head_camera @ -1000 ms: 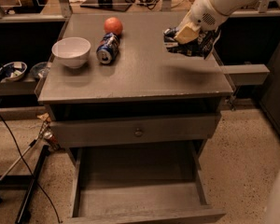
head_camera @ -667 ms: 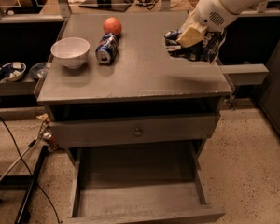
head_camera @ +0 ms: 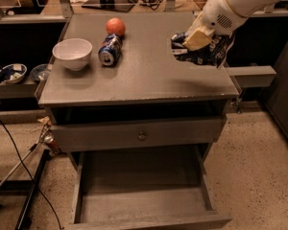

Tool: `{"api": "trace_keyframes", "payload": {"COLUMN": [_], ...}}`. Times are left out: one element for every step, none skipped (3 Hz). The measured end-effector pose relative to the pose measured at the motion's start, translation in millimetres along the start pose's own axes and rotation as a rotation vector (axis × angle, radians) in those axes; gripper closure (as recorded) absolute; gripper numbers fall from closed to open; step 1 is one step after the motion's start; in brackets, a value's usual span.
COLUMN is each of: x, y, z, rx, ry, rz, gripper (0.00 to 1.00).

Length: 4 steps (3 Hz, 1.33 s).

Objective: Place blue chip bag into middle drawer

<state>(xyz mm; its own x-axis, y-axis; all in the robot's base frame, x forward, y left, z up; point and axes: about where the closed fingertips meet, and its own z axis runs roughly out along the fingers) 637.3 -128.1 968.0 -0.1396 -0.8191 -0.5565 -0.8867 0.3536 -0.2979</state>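
Gripper (head_camera: pixel 196 38) seemingly gripping blue chip bag (head_camera: pixel 207 55) (above tabletop (head_camera: pixel 144 78)), middle drawer (head_camera: pixel 141 195) open

Hand (head_camera: pixel 198 40) holding blue chip bag (head_camera: pixel 209 55) above tabletop (head_camera: pixel 149 75); middle drawer (head_camera: pixel 144 200) open below.

Matt grey cabinet top (head_camera: pixel 149 75), taken as reference. Over its right edge: cream-and-white gripper (head_camera: pixel 198 38), pinched on the blue chip bag (head_camera: pixel 207 55), which is dark blue with white and silver patches. On its left part: plain white bowl (head_camera: pixel 72 53); blue soda can (head_camera: pixel 110 49) with silver end; orange-red ball (head_camera: pixel 115 26). Below it: uniformly grey middle drawer (head_camera: pixel 144 190); speckled beige floor (head_camera: pixel 259 176).
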Motion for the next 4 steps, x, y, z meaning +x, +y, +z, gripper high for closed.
{"api": "trace_keyframes", "payload": {"x": [8,11,17,30], "y": [33,60,92,122], "z": [-22,-35,-39,-35], "rx": [0.017,0.014,-0.019,-0.067], "ry": [0.002,0.005,0.02,0.042], "rz": [0.033,0.041,0.053,0.068], "gripper": [1.0,1.0,1.0,1.0]}}
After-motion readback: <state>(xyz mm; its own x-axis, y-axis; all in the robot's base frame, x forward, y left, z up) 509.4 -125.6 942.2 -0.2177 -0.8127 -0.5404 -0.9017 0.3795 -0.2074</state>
